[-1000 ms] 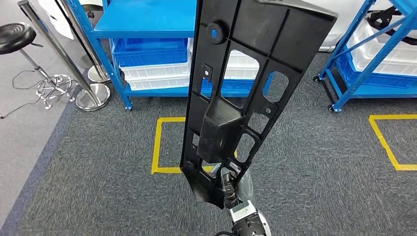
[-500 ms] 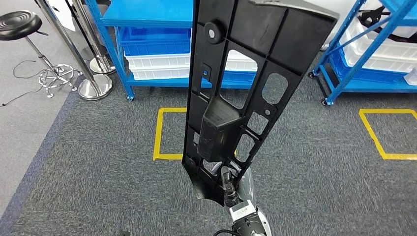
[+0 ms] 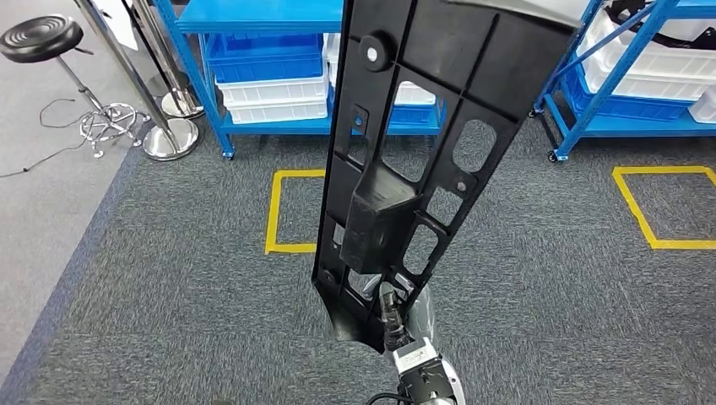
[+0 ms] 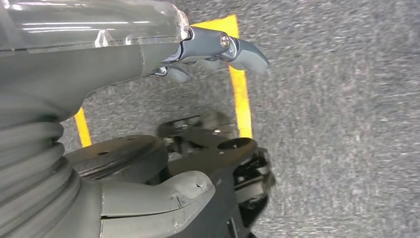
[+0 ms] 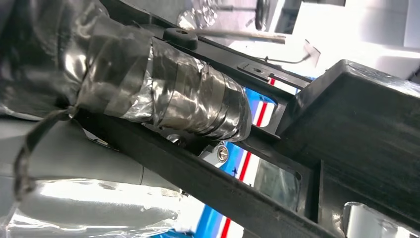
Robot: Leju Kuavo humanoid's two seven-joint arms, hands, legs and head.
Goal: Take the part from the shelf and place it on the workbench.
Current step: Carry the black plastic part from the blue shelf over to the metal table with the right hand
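Note:
A long black plastic part [image 3: 405, 169], ribbed and full of cut-outs, stands nearly upright in front of me and runs out of the head view at the top. My right hand [image 3: 395, 310] grips its lower end from behind, and the part covers most of the hand. In the right wrist view, a tape-wrapped finger [image 5: 188, 101] curls over a rail of the part [image 5: 346, 129]. My left hand [image 4: 94, 74] hangs over the grey carpet, its fingers [image 4: 237, 47] apart and holding nothing.
Blue shelving [image 3: 253, 17] with blue and white bins [image 3: 270, 84] stands ahead, and a second blue rack [image 3: 616, 76] stands at the right. Yellow squares [image 3: 274, 211] [image 3: 663, 207] mark the carpet. A black stool [image 3: 42, 38] and chrome posts [image 3: 169, 135] stand at the left.
The whole picture has shifted, so the camera has moved: the shelves and yellow squares sit higher and the right rack closer in. The part stays held the same way in my right hand.

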